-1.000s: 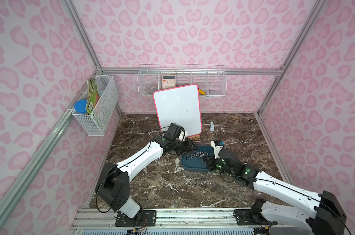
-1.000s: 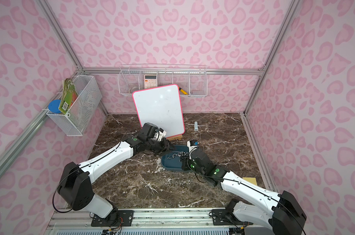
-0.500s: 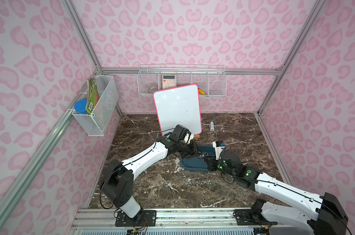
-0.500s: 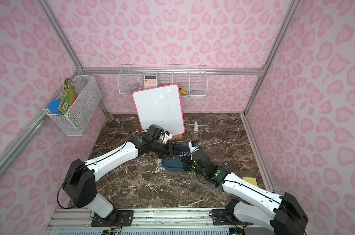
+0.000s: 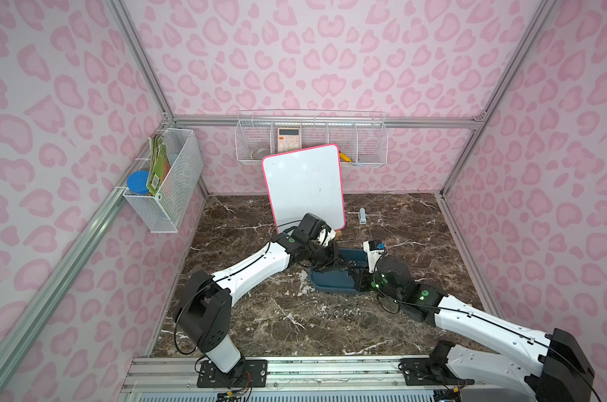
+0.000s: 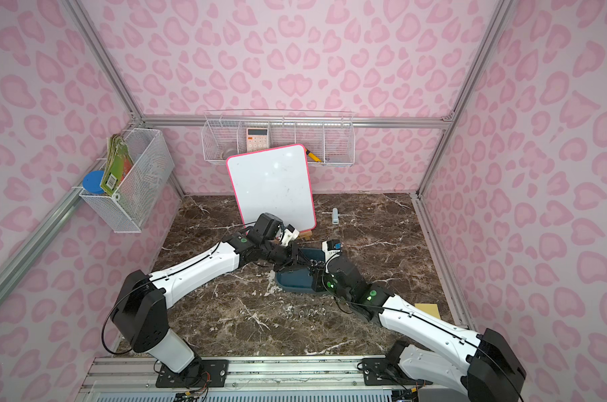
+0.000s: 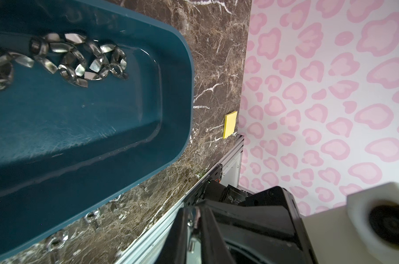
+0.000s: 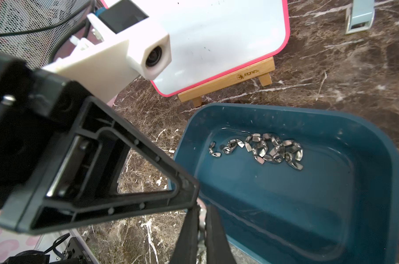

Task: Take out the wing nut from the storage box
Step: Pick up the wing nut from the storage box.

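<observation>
Marble tabletop [image 5: 260,313] with storage box [image 5: 329,281]

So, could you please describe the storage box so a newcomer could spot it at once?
Find the pink-framed whiteboard standing on the brown marble table. Directly in front of its wooden easel lies the storage box. Unlike the white wire baskets on the walls, it is a shallow dark teal tub holding silver wing nuts.
</observation>
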Controlling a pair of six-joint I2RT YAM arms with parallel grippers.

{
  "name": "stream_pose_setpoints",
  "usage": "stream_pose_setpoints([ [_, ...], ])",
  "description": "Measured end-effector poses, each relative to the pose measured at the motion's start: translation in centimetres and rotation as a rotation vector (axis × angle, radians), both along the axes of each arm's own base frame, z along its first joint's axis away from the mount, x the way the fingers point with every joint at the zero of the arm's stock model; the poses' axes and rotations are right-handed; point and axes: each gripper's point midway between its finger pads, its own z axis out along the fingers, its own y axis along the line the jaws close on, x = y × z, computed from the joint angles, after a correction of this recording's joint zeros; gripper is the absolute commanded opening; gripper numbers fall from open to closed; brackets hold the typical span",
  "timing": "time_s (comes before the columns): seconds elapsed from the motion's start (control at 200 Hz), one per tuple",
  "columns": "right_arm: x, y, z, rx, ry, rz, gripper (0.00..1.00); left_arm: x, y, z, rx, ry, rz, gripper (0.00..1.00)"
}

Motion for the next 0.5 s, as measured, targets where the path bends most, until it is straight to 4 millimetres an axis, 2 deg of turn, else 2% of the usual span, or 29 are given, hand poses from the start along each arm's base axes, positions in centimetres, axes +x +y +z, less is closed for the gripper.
stream_pose_setpoints([
  [0.035,0.0,0.0,0.0,0.002,0.001,0.001,0.04,0.0,0.0,0.0,-0.001,-0.002,-0.003,0.0],
  [0.19,-0.1,-0.1,0.1,0.005,0.0,0.002,0.11,0.0,-0.1,0.1,-0.003,-0.016,-0.013,0.0],
  [0.23,-0.2,-0.1,0.1,0.006,0.0,0.001,0.2,0.0,-0.1,0.1,-0.004,-0.016,-0.014,0.0],
  [0.275,-0.2,-0.2,0.0,0.01,0.002,-0.001,0.38,-0.1,-0.1,0.1,-0.004,-0.015,-0.015,0.0],
  [0.31,-0.3,-0.3,0.1,0.011,0.001,-0.001,0.48,0.0,-0.1,0.1,-0.002,-0.017,-0.013,0.0],
  [0.425,-0.4,-0.7,0.2,0.017,-0.011,-0.006,0.62,-0.1,0.2,-0.1,0.017,-0.016,-0.004,0.0],
  [0.5,-0.5,-1.2,0.2,0.023,-0.016,-0.019,0.64,-0.3,0.7,-0.3,0.038,-0.016,0.004,0.0],
])
